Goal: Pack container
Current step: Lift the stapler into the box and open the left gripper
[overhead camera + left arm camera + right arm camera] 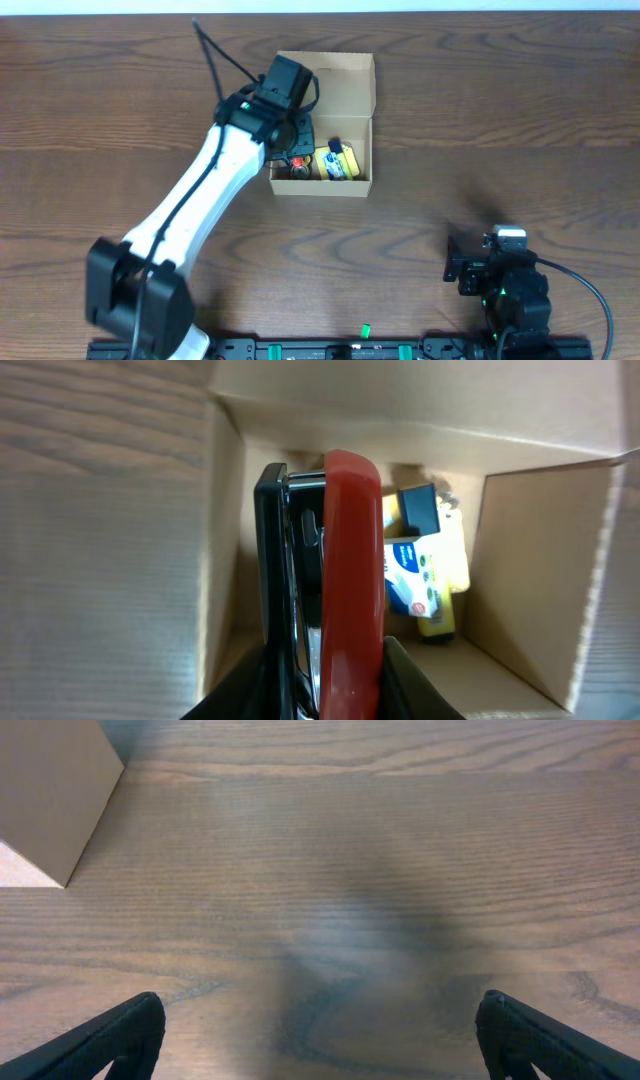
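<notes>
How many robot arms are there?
2. The left arm reaches into the cardboard box, holding a red stapler. The right arm sits folded at the front right, away from the box. None seem hidden.

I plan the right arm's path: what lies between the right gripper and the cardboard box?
Between the right gripper and the cardboard box lies only bare table, seen in the right wrist and overhead views.
</notes>
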`<action>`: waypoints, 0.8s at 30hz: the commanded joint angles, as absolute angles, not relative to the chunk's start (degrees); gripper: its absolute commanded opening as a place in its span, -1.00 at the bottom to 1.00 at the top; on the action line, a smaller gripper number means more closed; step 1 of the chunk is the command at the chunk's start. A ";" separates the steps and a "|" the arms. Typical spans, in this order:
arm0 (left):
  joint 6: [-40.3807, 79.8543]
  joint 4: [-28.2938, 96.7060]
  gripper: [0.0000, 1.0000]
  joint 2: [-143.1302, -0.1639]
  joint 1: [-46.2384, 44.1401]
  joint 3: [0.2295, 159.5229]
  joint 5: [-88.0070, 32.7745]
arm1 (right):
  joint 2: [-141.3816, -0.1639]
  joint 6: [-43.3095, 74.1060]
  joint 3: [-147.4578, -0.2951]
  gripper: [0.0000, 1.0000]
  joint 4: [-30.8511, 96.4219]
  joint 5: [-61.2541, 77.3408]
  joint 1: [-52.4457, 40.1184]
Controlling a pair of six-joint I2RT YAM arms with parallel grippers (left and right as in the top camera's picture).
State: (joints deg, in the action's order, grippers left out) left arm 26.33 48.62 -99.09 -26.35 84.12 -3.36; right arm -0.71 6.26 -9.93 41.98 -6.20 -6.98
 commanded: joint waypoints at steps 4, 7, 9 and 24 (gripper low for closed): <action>22.39 51.11 -0.89 -105.45 -26.15 90.21 -5.98 | -0.32 5.50 -9.32 0.99 42.15 -6.35 -6.46; 22.22 51.07 -0.89 -106.98 -26.09 90.45 -6.09 | -0.32 5.50 -9.32 0.99 42.15 -6.35 -6.46; 22.22 51.16 -0.89 -107.92 -25.87 90.50 -6.55 | -0.32 5.50 -9.32 0.99 42.15 -6.35 -6.46; 21.80 50.98 -0.89 -114.59 -24.01 90.50 -7.57 | -0.32 5.50 -9.32 0.99 42.15 -6.33 -6.46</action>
